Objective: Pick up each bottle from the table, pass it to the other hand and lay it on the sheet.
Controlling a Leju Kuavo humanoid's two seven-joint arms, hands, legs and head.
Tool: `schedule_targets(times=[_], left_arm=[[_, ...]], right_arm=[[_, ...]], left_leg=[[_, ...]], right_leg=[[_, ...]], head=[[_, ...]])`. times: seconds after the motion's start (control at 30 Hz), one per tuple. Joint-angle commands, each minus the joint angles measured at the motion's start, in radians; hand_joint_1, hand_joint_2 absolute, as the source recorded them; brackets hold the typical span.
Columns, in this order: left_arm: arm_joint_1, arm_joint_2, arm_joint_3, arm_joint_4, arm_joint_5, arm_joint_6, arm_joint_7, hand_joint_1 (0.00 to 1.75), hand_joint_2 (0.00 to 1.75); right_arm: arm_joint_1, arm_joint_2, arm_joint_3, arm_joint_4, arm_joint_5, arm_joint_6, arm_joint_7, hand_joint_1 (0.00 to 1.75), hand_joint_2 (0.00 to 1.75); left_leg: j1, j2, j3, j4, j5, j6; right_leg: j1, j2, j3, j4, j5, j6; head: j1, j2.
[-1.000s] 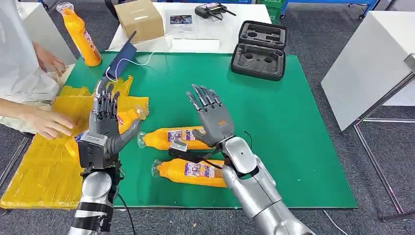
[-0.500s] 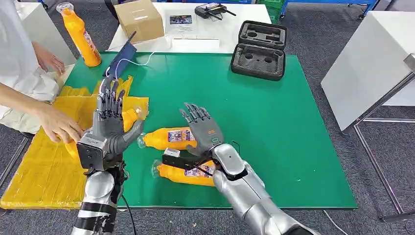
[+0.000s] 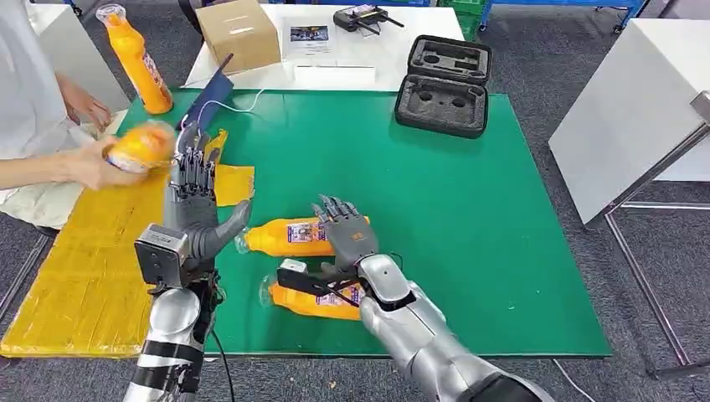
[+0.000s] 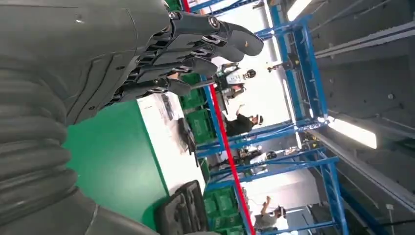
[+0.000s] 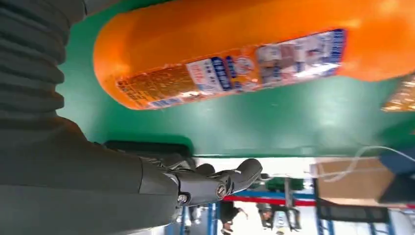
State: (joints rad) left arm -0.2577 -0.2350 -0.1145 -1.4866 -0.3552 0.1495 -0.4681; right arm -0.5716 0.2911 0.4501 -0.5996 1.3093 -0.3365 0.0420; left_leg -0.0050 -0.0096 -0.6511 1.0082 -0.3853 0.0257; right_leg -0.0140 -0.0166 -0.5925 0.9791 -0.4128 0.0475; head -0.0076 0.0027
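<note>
Low in the head view, the right hand (image 3: 345,239) is up with its fingers spread, and it holds nothing. It hangs over two orange bottles that lie on their sides on the green tabletop (image 3: 469,251). The near bottle (image 3: 308,300) is partly hidden behind the right wrist and its camera. The second bottle (image 3: 289,237) lies just past it, with its clear cap pointing to the left of the frame. In the right wrist view, a bottle (image 5: 244,58) looks big and close, and the hand is not touching it.

At lower left, the left hand (image 3: 194,197) stands upright with its fingers straight and apart. It is empty too. It stands over the edge where the yellow sheet (image 3: 75,285) meets the green.

At middle left, a person's hand (image 3: 92,167) holds a third bottle (image 3: 141,146) above the sheet. It is blurry, so I cannot tell which way it points.

Farther up, a blue folder (image 3: 209,99) with a white cable lies near the sheet. A fourth bottle (image 3: 134,57) stands upright at upper left. Beside it is a cardboard box (image 3: 239,32). An open black foam case (image 3: 444,84) sits at the far edge of the green. A small black controller (image 3: 362,17) lies at the top.
</note>
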Motion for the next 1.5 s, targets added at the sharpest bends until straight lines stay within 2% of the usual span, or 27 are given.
schedule_targets(times=[0.03, 0.43, 0.63, 0.7, 0.73, 0.77, 0.8, 0.9, 0.93, 0.97, 1.13, 1.3, 1.37, 1.5], left_arm=[[-0.083, -0.010, -0.048, 0.117, 0.003, -0.002, 0.001, 0.00, 1.75], [-0.092, -0.007, -0.056, 0.131, 0.003, -0.004, 0.001, 0.00, 1.75], [-0.123, -0.019, -0.072, 0.164, 0.006, -0.008, 0.000, 0.00, 1.75], [-0.132, -0.020, -0.078, 0.175, 0.009, -0.004, -0.007, 0.00, 1.75], [-0.132, -0.020, -0.080, 0.174, 0.009, -0.002, -0.009, 0.00, 1.75], [-0.133, -0.021, -0.082, 0.169, 0.010, 0.000, -0.012, 0.00, 1.75], [-0.137, -0.021, -0.085, 0.168, 0.012, -0.001, -0.014, 0.00, 1.75], [-0.149, -0.022, -0.090, 0.183, 0.024, -0.006, -0.021, 0.00, 1.75], [-0.153, -0.023, -0.091, 0.191, 0.027, -0.008, -0.022, 0.00, 1.75], [-0.157, -0.023, -0.092, 0.199, 0.029, -0.009, -0.024, 0.00, 1.75], [-0.162, -0.023, -0.096, 0.211, 0.038, -0.017, -0.037, 0.00, 1.75], [-0.158, -0.018, -0.109, 0.189, 0.051, -0.030, -0.053, 0.00, 1.75], [-0.156, -0.018, -0.109, 0.184, 0.052, -0.029, -0.053, 0.00, 1.75], [-0.137, -0.015, -0.116, 0.167, 0.063, -0.036, -0.054, 0.00, 1.75]], right_arm=[[-0.154, -0.016, 0.010, 0.229, 0.063, 0.017, 0.097, 0.00, 1.75], [-0.167, -0.020, 0.012, 0.248, 0.096, 0.029, 0.129, 0.00, 1.75], [-0.201, -0.044, 0.030, 0.304, 0.154, 0.124, 0.167, 0.00, 1.75], [-0.209, -0.050, 0.066, 0.319, 0.221, 0.151, 0.190, 0.00, 1.75], [-0.210, -0.050, 0.072, 0.322, 0.234, 0.160, 0.197, 0.03, 1.75], [-0.209, -0.049, 0.060, 0.327, 0.224, 0.175, 0.182, 0.44, 1.75], [-0.210, -0.051, 0.051, 0.333, 0.216, 0.201, 0.160, 1.27, 1.75], [-0.209, -0.063, 0.055, 0.346, 0.228, 0.264, 0.135, 1.50, 1.75], [-0.207, -0.067, 0.054, 0.347, 0.227, 0.272, 0.123, 1.50, 1.75], [-0.202, -0.070, 0.053, 0.348, 0.226, 0.276, 0.111, 1.36, 1.75], [-0.199, -0.075, 0.047, 0.349, 0.222, 0.288, 0.098, 1.33, 1.75], [-0.194, -0.082, 0.052, 0.351, 0.227, 0.304, 0.084, 1.40, 1.75], [-0.189, -0.084, 0.054, 0.351, 0.228, 0.300, 0.074, 1.36, 1.75], [-0.178, -0.086, 0.053, 0.351, 0.233, 0.278, 0.078, 1.45, 1.75]], left_leg=[[0.001, -0.002, 0.003, 0.001, -0.001, -0.002], [0.001, -0.001, 0.005, 0.000, -0.002, -0.002], [0.001, -0.002, 0.002, 0.000, 0.000, -0.001], [0.001, -0.001, 0.002, 0.001, 0.000, -0.001], [0.000, -0.002, 0.003, 0.001, -0.001, -0.001], [0.001, -0.002, 0.005, 0.001, -0.002, -0.001], [0.001, -0.001, 0.003, 0.001, -0.001, -0.001], [0.000, -0.002, 0.002, 0.000, 0.000, -0.001], [0.000, -0.002, 0.004, 0.001, -0.001, -0.001], [0.001, -0.003, 0.004, 0.001, -0.001, -0.001], [0.000, -0.002, 0.005, 0.000, 0.000, -0.001], [0.001, -0.002, 0.007, 0.000, -0.001, -0.001], [0.001, -0.003, 0.008, 0.000, -0.001, -0.001], [0.001, -0.002, 0.008, 0.000, -0.001, -0.001]], right_leg=[[0.000, -0.001, 0.004, 0.001, -0.002, -0.001], [0.001, -0.001, 0.006, 0.000, -0.002, -0.002], [0.001, -0.002, 0.002, 0.000, -0.001, -0.001], [0.001, -0.001, 0.003, 0.000, -0.001, -0.001], [0.000, -0.002, 0.005, 0.000, -0.002, -0.001], [0.001, -0.001, 0.006, 0.000, -0.002, -0.001], [0.000, -0.001, 0.004, 0.000, -0.001, -0.001], [0.000, -0.002, 0.003, 0.000, -0.001, -0.001], [0.000, -0.002, 0.005, 0.000, -0.002, -0.001], [0.001, -0.002, 0.006, 0.000, -0.002, -0.001], [0.001, -0.002, 0.006, -0.001, -0.001, -0.001], [0.001, -0.002, 0.008, -0.002, -0.002, -0.001], [0.001, -0.003, 0.009, -0.002, -0.002, -0.001], [0.001, -0.002, 0.010, -0.002, -0.002, -0.002]], head=[[0.000, 0.000], [0.000, 0.000], [0.000, 0.000], [0.000, 0.000], [0.000, 0.000], [0.000, 0.000], [0.000, 0.000], [0.000, 0.000], [0.000, 0.000], [0.000, 0.000], [0.000, 0.000], [0.000, 0.000], [0.000, 0.000], [0.000, 0.000]])
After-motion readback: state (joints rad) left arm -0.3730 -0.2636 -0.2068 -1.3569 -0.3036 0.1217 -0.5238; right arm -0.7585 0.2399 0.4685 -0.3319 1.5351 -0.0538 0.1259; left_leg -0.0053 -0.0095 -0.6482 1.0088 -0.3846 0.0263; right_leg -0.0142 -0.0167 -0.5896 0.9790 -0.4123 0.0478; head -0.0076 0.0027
